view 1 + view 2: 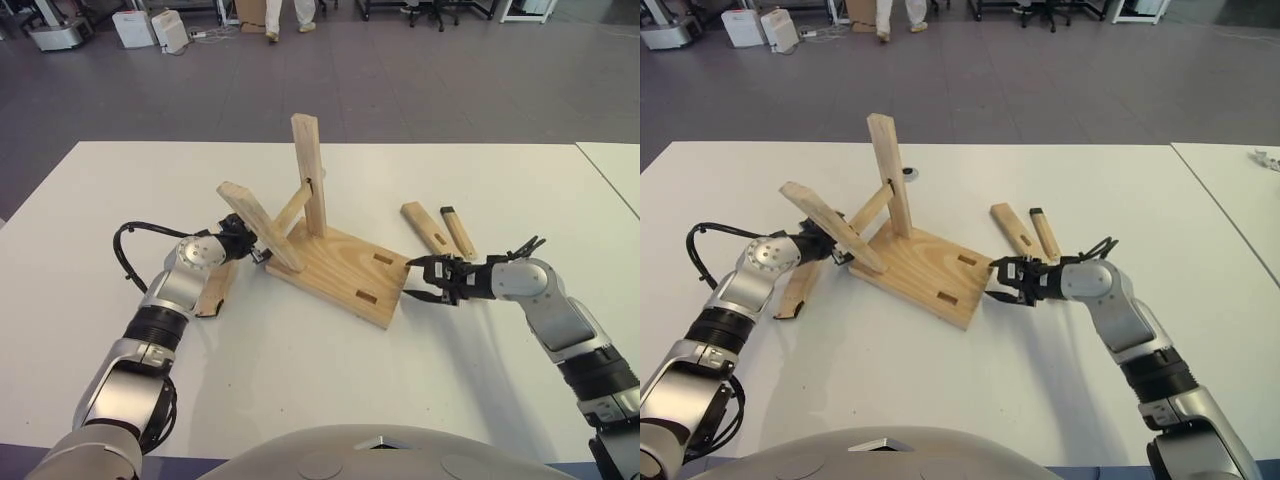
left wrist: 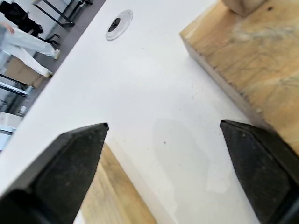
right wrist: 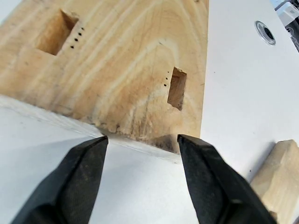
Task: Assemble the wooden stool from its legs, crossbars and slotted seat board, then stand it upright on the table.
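A: Condition of the left pincer [image 2: 163, 124]?
B: It was spread, just beside the tilted leg [image 1: 258, 225]. The seat board [image 1: 340, 265] lay on the tabletop [image 1: 480, 190], an upright leg [image 1: 309, 170] slotted in.
A: And the right pincer [image 3: 142, 137]?
B: Spread, at the board's right corner, near two loose pieces [image 1: 425, 227].

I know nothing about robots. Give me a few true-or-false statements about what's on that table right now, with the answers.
1. Two legs, one upright and one tilted, stand in the seat board. True.
2. Every slot in the board is filled. False: two slots near the right gripper are empty.
3. The right gripper is clamped on a loose stick. False: it is open, at the board's edge.
4. A loose leg and a thinner bar lie side by side on the table. True.
5. The left gripper is shut. False: it is open.
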Available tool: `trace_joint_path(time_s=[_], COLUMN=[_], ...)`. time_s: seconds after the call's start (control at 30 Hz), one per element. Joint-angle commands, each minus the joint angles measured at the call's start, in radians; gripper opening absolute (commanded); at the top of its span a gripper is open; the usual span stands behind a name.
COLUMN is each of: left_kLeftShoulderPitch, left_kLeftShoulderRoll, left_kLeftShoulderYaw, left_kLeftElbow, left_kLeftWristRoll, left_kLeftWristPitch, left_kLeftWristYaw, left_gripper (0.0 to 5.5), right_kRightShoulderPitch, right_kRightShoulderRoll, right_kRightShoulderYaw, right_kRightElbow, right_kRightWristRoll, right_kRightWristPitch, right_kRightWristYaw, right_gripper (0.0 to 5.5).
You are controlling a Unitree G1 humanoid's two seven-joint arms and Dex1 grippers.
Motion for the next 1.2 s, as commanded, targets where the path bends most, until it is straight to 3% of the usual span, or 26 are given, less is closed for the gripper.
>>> trace_joint_path(time_s=[0.03,0.13,0.23,0.33,0.4,0.47,0.63,0.73,0.87,1.0,1.2], left_kLeftShoulderPitch=[-0.005,0.093,0.268,0.324,0.291,0.193,0.064,0.007,0.054,0.096,0.148], left_kLeftShoulderRoll=[0.093,0.151,0.236,0.249,0.196,0.059,-0.13,-0.174,-0.16,-0.161,-0.179], left_kLeftShoulderYaw=[0.1,0.162,0.099,0.023,-0.032,-0.059,-0.02,-0.016,0.013,0.052,0.071], left_kLeftElbow=[-0.012,-0.225,-0.512,-0.607,-0.582,-0.442,-0.102,0.011,-0.077,-0.174,-0.344], left_kLeftWristRoll=[-0.084,-0.181,-0.168,-0.07,-0.006,0.051,0.063,0.071,0.044,-0.001,-0.053], left_kLeftWristPitch=[-0.102,-0.069,0.045,0.116,0.129,0.093,-0.031,-0.076,-0.07,-0.018,0.085], left_kLeftWristYaw=[-0.081,-0.166,-0.253,-0.244,-0.192,-0.038,0.208,0.265,0.256,0.245,0.231], left_gripper=[4.42,4.42,4.42,4.42,4.42,4.42,4.42,4.42,4.42,4.42,4.42], right_kRightShoulderPitch=[-0.096,-0.218,-0.426,-0.539,-0.55,-0.514,-0.391,-0.286,-0.228,-0.261,-0.265], right_kRightShoulderRoll=[-0.047,0.02,0.198,0.306,0.33,0.331,0.308,0.275,0.258,0.26,0.269], right_kRightShoulderYaw=[-0.122,-0.088,-0.028,0.051,0.089,0.112,0.108,0.019,-0.256,-0.367,-0.399], right_kRightElbow=[0.054,0.266,0.621,0.868,0.946,0.944,0.781,0.585,0.401,0.543,0.735], right_kRightWristRoll=[0.084,0.049,-0.055,-0.146,-0.178,-0.182,-0.167,-0.138,0.049,0.159,0.197], right_kRightWristPitch=[0.048,-0.013,-0.137,-0.287,-0.357,-0.404,-0.402,-0.298,-0.069,0.051,0.129], right_kRightWristYaw=[0.011,-0.027,-0.224,-0.304,-0.286,-0.234,-0.223,-0.317,-0.445,-0.461,-0.489], right_gripper=[2.8,2.8,2.8,2.8,2.8,2.8,2.8,2.8,2.8,2.8,2.8])
